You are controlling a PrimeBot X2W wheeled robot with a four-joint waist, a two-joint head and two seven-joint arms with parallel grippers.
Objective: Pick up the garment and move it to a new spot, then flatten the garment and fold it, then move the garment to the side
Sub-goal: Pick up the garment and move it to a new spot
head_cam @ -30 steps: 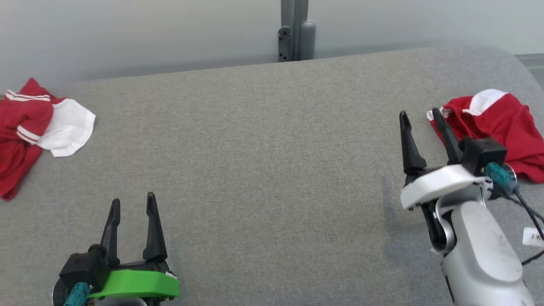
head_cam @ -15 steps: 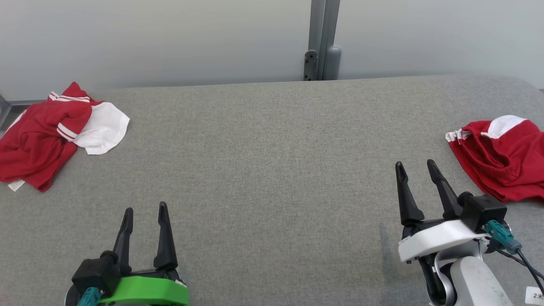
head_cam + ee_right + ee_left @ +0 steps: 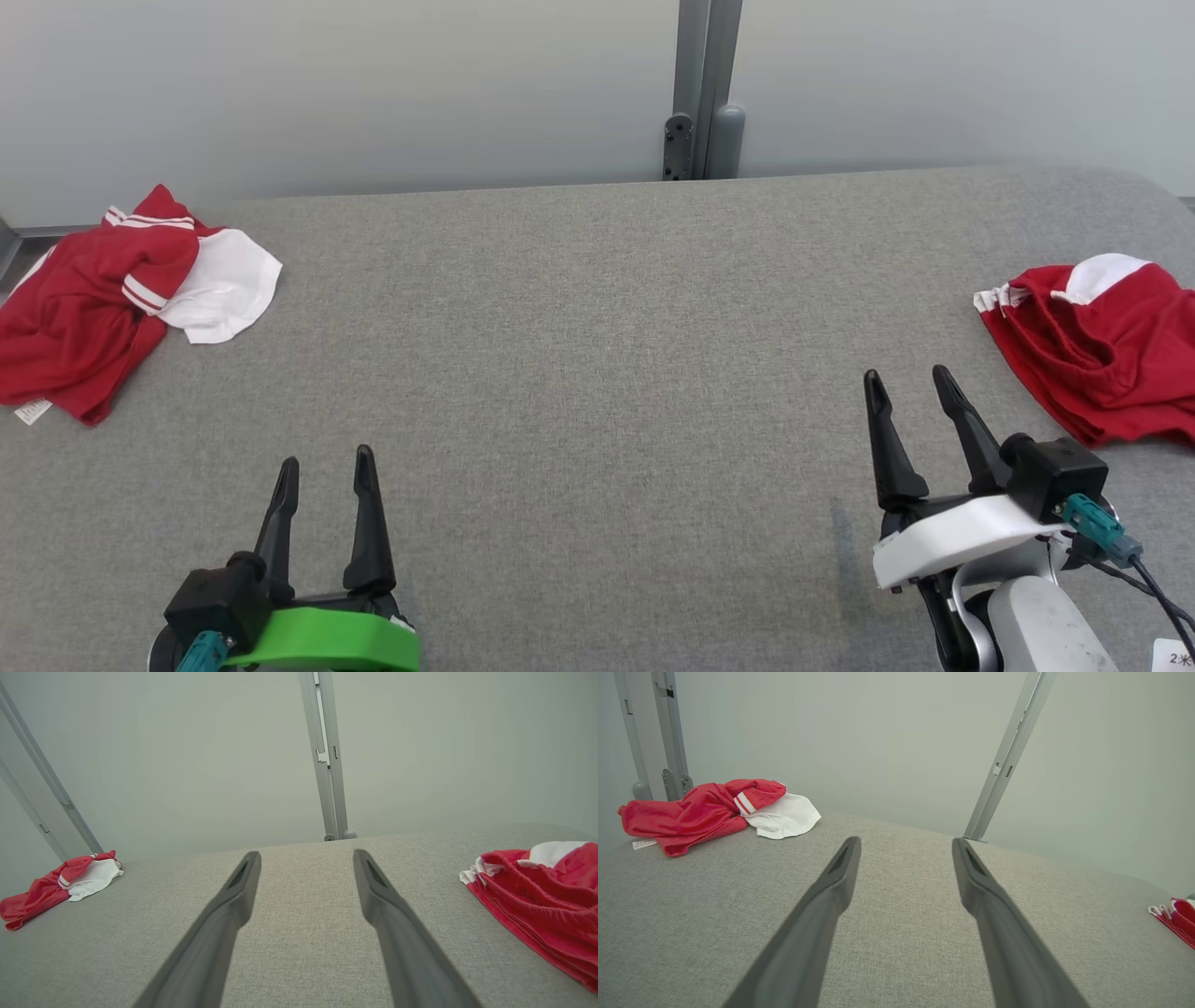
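The left gripper (image 3: 327, 457) at the lower left and the right gripper (image 3: 906, 373) at the lower right both have their fingers spread wide, holding nothing. A rumpled red and white garment (image 3: 84, 308) lies at the left edge, far up and left of the left fingers, slanting down to the left. Another red garment (image 3: 1102, 355) lies at the right edge, close to the right fingers. I cannot tell which is next. The gray bench (image 3: 597, 373) looks soft and flat. Behind it are a pale wall (image 3: 373, 93) and a gray post (image 3: 700, 84).
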